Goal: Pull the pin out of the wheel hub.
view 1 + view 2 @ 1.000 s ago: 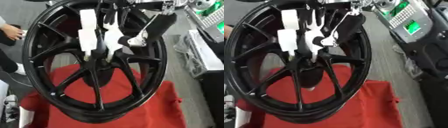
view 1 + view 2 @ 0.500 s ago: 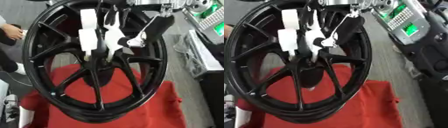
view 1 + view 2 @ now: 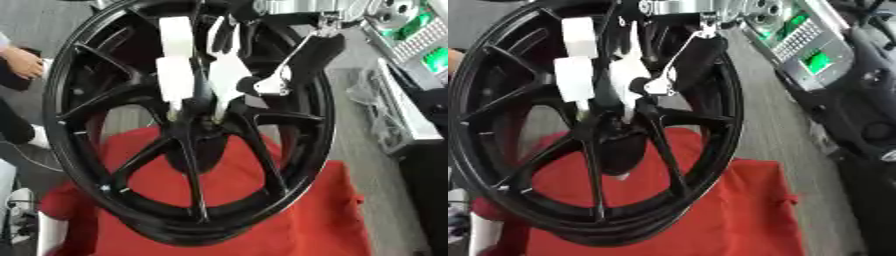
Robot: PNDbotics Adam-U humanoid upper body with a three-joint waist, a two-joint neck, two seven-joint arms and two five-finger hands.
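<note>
- Centrally, a black multi-spoke wheel hub (image 3: 188,145) is standing tilted on a red cloth (image 3: 297,220), its near rim pressing into the fabric and its far rim reaching the top of the view.
- One robot hand (image 3: 223,75), with black fingers and a silver wrist, is reaching down from the far edge to the middle of the wheel hub, fingertips around the right-hand white block just above the centre; which arm it belongs to is not clear.
- Fingers (image 3: 175,60) are pointing down close together at the hub centre; whether they are pinching anything I cannot tell.
- Pin itself is showing its white head among the fingers and spokes.
- Red cloth is covering the near surface, wrinkling at its right edge (image 3: 785,200).
- Grey floor (image 3: 363,140) is showing to the right of the cloth.
- Far right, equipment with green lit panels (image 3: 815,60) and a key grid is sitting beside dark casings.
</note>
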